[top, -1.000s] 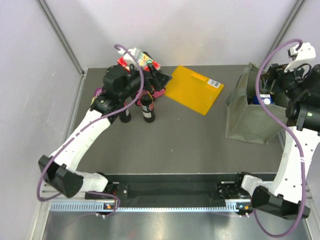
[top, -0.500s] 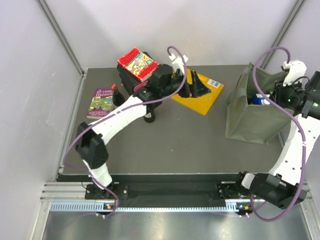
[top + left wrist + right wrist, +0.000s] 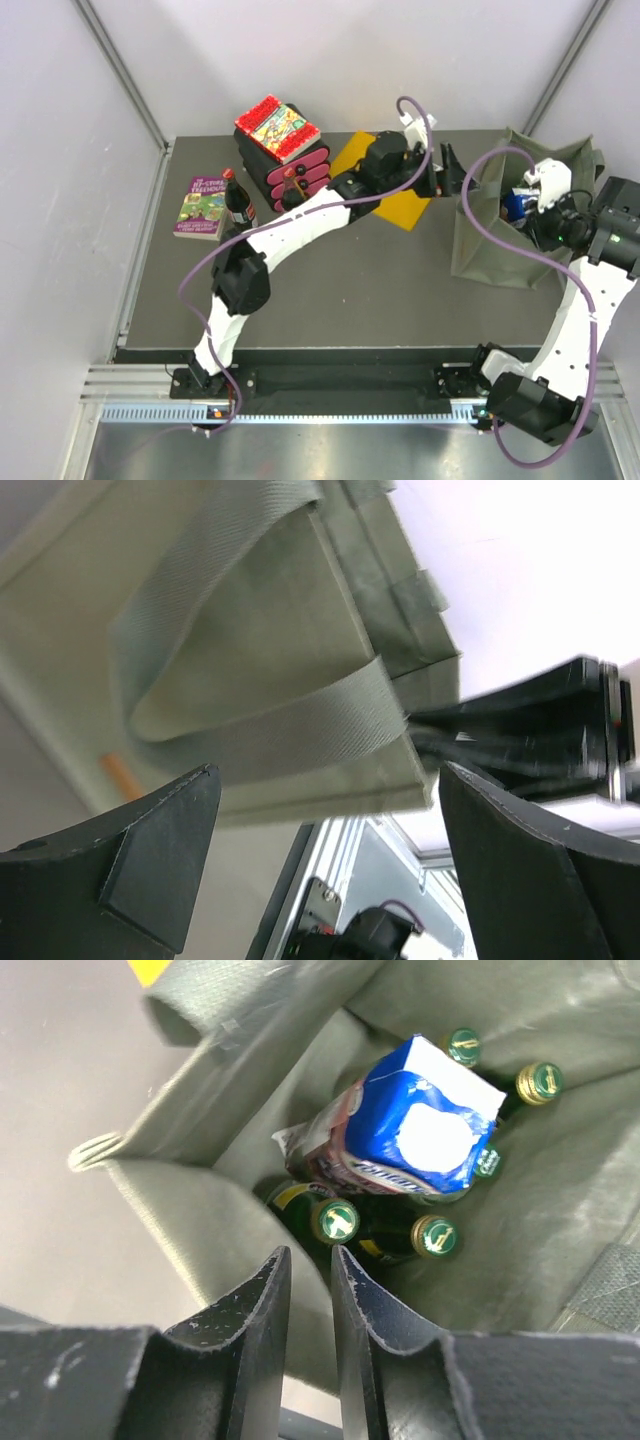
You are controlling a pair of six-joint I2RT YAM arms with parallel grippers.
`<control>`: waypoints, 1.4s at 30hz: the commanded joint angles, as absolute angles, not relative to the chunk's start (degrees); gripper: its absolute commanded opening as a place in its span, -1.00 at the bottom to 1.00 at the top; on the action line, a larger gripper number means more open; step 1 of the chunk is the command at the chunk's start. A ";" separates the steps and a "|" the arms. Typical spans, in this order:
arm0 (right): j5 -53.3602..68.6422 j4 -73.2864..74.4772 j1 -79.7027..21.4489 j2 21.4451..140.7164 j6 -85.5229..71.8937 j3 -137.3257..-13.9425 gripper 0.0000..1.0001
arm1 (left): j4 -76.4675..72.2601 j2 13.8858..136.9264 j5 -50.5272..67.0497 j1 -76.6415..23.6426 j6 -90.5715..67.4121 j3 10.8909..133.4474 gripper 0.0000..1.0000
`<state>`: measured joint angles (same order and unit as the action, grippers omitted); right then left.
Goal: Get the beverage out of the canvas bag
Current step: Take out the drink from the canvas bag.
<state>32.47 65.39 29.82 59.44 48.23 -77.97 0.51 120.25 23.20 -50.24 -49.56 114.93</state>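
Note:
The olive-green canvas bag [image 3: 495, 240] stands open at the right of the table. In the right wrist view the bag [image 3: 190, 1210] holds several green bottles with green and gold caps [image 3: 335, 1220] and a blue and white carton [image 3: 400, 1130]. My right gripper [image 3: 308, 1255] hangs over the bag's near wall with its jaws almost together and nothing between them; it also shows in the top view [image 3: 530, 198]. My left gripper [image 3: 458, 175] is stretched across to the bag's left rim. Its jaws [image 3: 330, 810] are wide open, with the bag's strap [image 3: 270, 730] just beyond the fingertips.
A yellow-orange folder [image 3: 400, 205] lies left of the bag, partly under my left arm. A red and black case [image 3: 290, 165] with a book on top stands at the back. A purple book [image 3: 203, 205] and a dark red-capped bottle [image 3: 237, 200] are at the back left.
My left arm has swung right, from the dark bottles across the folder to the bag's left rim. My right gripper has moved down over the bag's opening.

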 commanded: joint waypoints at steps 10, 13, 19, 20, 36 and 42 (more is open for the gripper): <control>38.14 71.37 30.59 56.16 58.36 -72.07 -0.47 | 5.53 129.63 20.21 -56.07 -44.12 130.68 0.84; 38.14 71.63 30.59 55.63 58.62 -71.02 -0.46 | 8.17 132.18 19.34 -57.65 -42.54 134.03 0.80; 38.58 70.76 30.67 55.99 56.17 -71.37 -0.43 | 12.65 133.50 16.44 -58.45 -38.59 135.88 0.57; 38.93 70.06 30.67 56.33 55.55 -71.89 -0.43 | 13.27 133.51 16.44 -58.45 -37.97 135.88 0.41; 38.23 60.73 33.84 67.14 30.08 -89.98 -0.06 | 11.78 131.84 22.50 -58.45 -36.39 129.73 -1.00; 40.96 62.75 34.01 77.07 19.08 -102.20 0.21 | 10.20 131.31 23.55 -58.27 -35.86 128.58 -1.00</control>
